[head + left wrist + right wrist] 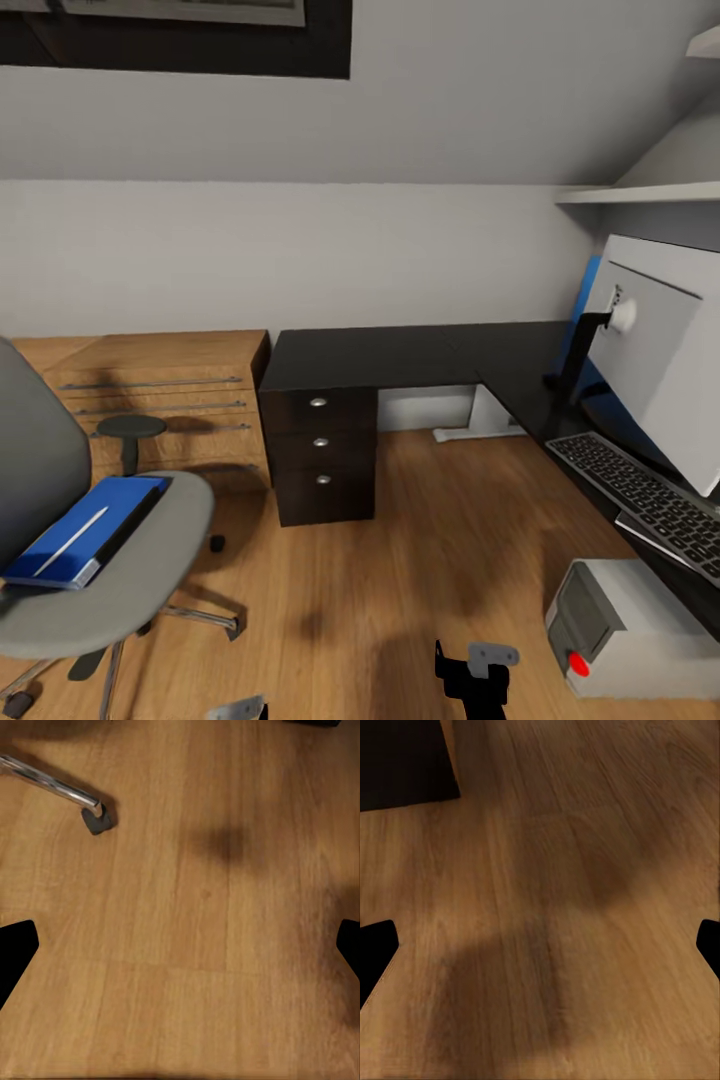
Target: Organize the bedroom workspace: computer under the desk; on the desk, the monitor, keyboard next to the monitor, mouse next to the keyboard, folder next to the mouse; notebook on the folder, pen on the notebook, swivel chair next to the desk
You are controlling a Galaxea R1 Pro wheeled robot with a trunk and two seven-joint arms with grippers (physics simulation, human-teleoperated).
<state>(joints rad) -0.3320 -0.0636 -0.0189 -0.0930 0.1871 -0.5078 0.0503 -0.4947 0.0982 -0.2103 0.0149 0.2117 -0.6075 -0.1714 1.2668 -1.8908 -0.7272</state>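
Observation:
The grey swivel chair (pixel 120 580) stands at the left, apart from the desk. On its seat lies the blue folder (pixel 85 528) with a thin white pen (pixel 72 542) on it and a dark edge along one side; I cannot make out the notebook. The black L-shaped desk (pixel 400 355) fills the corner. On its right wing stand the monitor (pixel 655 370), pale back toward me, and the keyboard (pixel 650 495). The grey computer (pixel 620 630) sits on the floor by that wing. The mouse is out of view. Both my left gripper (pixel 180 952) and right gripper (pixel 540 945) hang open over bare floor.
A low light-wood cabinet (pixel 160 400) stands against the wall behind the chair. The black drawers (pixel 320 440) carry the desk's left end. A chair castor (pixel 96 817) is near my left gripper. A white shelf (pixel 640 195) hangs above the monitor. Wood floor (pixel 420 560) lies between chair and desk.

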